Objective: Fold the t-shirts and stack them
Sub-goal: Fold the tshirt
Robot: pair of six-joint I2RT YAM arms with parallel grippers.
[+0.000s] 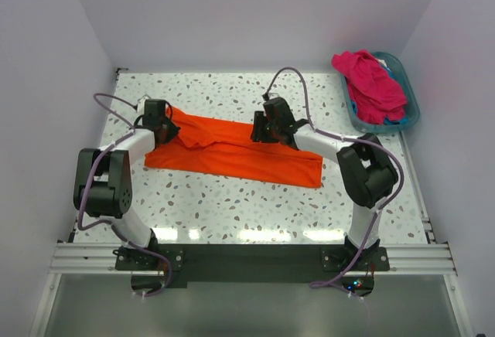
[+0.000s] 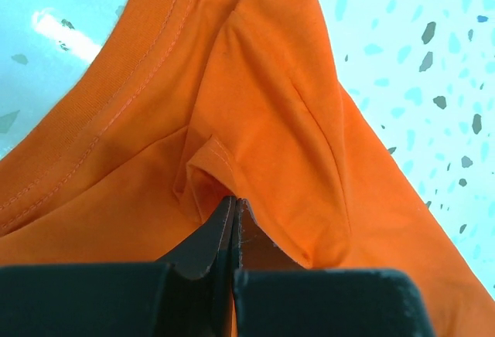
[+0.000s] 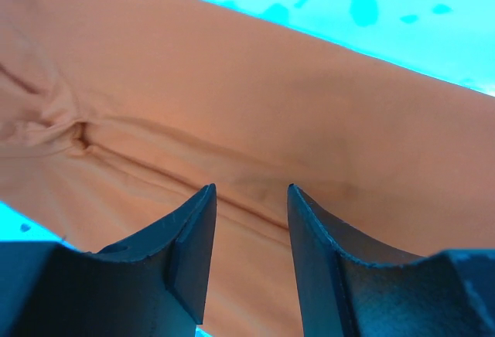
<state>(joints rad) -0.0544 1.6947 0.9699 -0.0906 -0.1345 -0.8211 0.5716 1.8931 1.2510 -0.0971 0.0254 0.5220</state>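
The bright orange t-shirt [image 1: 232,154] lies folded into a long band across the middle of the table. My left gripper [image 1: 165,128] is at its left end, near the collar. In the left wrist view the gripper [image 2: 233,202] is shut on a pinched fold of the orange t-shirt [image 2: 255,97]. My right gripper [image 1: 260,131] is over the band's far edge. In the right wrist view it [image 3: 251,192] is open and empty, just above the orange cloth [image 3: 255,105]. A magenta-pink t-shirt [image 1: 371,82] is piled in the basket, with a little blue fabric [image 1: 394,120] under it.
The teal plastic basket [image 1: 412,90] stands at the back right corner of the speckled table [image 1: 232,213]. White walls close in the table on the left, back and right.
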